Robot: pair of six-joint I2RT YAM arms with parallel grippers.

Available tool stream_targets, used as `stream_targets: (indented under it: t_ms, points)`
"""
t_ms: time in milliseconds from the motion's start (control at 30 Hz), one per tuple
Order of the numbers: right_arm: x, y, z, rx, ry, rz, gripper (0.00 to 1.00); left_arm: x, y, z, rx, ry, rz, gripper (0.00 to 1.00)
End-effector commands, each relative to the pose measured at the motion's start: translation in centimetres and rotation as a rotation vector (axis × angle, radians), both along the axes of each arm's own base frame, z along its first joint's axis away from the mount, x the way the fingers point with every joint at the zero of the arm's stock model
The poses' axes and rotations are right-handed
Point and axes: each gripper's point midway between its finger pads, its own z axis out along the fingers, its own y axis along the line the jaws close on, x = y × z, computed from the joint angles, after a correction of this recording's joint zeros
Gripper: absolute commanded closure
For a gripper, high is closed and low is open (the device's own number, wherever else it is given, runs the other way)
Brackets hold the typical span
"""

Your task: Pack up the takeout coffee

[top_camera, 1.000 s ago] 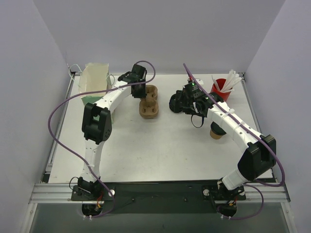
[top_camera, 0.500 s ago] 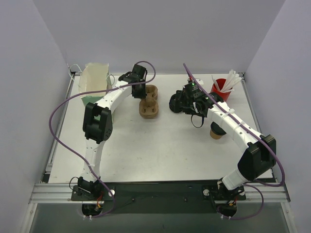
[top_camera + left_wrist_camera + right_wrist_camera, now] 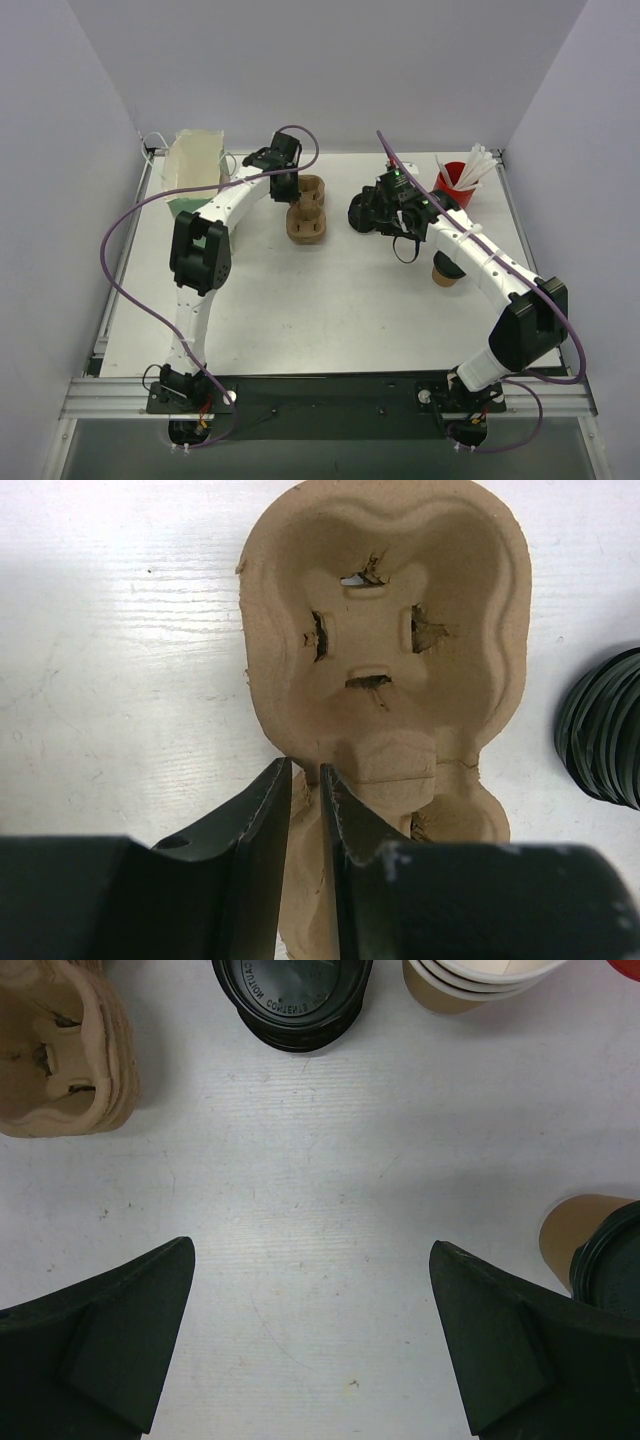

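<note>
The takeout coffee, a brown paper cup with a black lid, stands on the table half under my right forearm. It also shows at the right edge of the right wrist view, where the takeout coffee stands just outside my right finger. My right gripper hangs open over bare table, nothing between its fingers; from above, the right gripper is beside the lid stack. My left gripper is shut on the side wall of a brown pulp cup carrier. From above, the left gripper sits at the carrier.
A stack of black lids and a stack of lidless tan cups stand ahead of my right gripper. A red cup with white sticks is at the back right. A pale open bag stands at the back left.
</note>
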Motion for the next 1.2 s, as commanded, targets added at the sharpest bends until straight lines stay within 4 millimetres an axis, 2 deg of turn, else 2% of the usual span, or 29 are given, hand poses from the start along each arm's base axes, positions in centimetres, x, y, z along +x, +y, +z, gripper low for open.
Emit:
stream_targets:
  t_ms: [0, 533, 1167]
  points:
    - [0.2, 0.0, 0.1, -0.023, -0.002, 0.0, 0.03, 0.7, 0.5, 1.1, -0.01, -0.03, 0.021, 0.72]
    - [0.2, 0.1, 0.0, -0.021, 0.002, 0.0, 0.03, 0.6, 0.3, 0.2, -0.012, -0.004, 0.012, 0.75]
    - [0.0, 0.0, -0.3, -0.024, 0.009, -0.005, 0.03, -0.2, -0.6, 0.4, -0.046, -0.01, -0.015, 0.71]
